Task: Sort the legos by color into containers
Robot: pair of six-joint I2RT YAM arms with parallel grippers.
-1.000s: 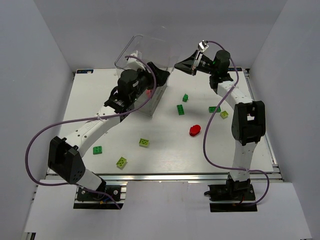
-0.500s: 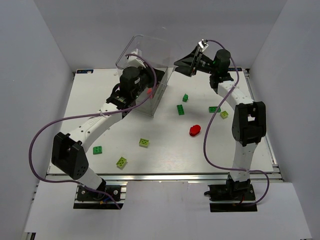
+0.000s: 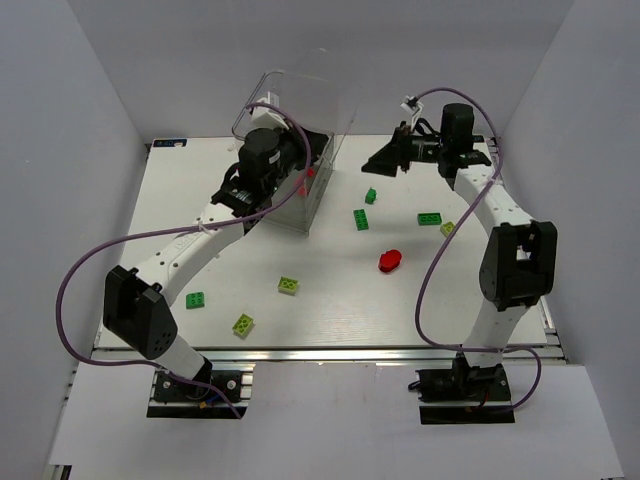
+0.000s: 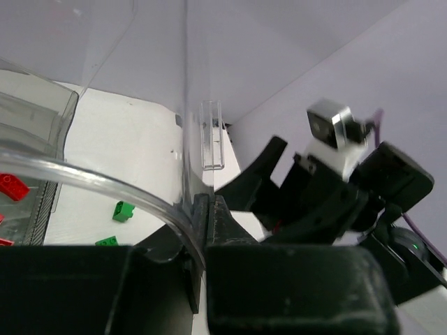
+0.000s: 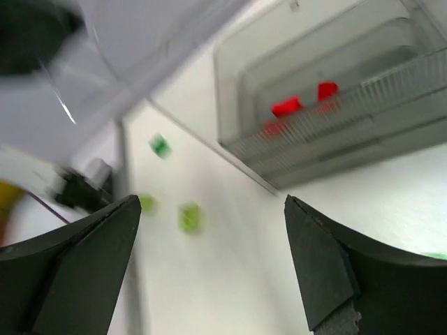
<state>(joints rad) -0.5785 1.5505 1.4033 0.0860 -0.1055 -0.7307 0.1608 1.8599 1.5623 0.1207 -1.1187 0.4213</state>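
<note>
The containers are drawers in one clear plastic box (image 3: 292, 130) at the back of the table. Red legos (image 5: 286, 107) lie in one ribbed drawer (image 5: 349, 98). My left gripper (image 3: 303, 166) is shut on the box's curved clear edge (image 4: 105, 187), pinched between the jaws in the left wrist view (image 4: 202, 213). My right gripper (image 3: 383, 160) hangs open and empty just right of the box, above the table. Loose green legos (image 3: 360, 219) (image 3: 370, 196) (image 3: 430, 219), a red one (image 3: 390, 260) and yellow-green ones (image 3: 289, 286) (image 3: 448, 228) lie on the white table (image 3: 330, 310).
A green brick (image 3: 196, 299) and a yellow-green brick (image 3: 242, 324) lie near the front left. Grey walls close in the table on three sides. The left arm (image 3: 190, 255) stretches diagonally across the left half, and purple cables loop off both arms.
My left gripper closed on the box's clear edge. My right gripper opened and dropped lower, to the right of the box.
</note>
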